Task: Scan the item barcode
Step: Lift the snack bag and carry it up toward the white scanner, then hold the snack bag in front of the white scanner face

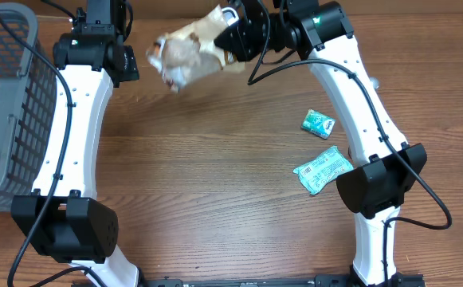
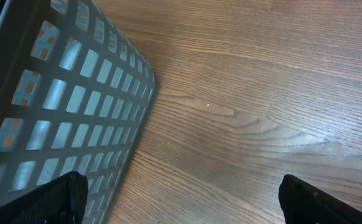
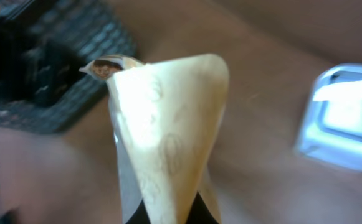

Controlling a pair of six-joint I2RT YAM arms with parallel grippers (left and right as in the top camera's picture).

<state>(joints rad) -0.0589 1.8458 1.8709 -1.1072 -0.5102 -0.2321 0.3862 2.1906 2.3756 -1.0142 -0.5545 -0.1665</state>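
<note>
Holding a tan crinkled plastic pouch aloft near the far edge of the brown wooden table, right gripper clamped on its end.
Beside the wall of the grey mesh basket the left gripper gapes wide; bare wood lies open between the arms.

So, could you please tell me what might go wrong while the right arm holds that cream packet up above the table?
The right end effector grips the crinkled cream-and-brown plastic packet by one end only, so it could slip and fall onto the brown wooden table. The packet also hangs close to the white-and-black left arm, so a swing might hit it. Its crumpled surface may be hard to scan.
</note>
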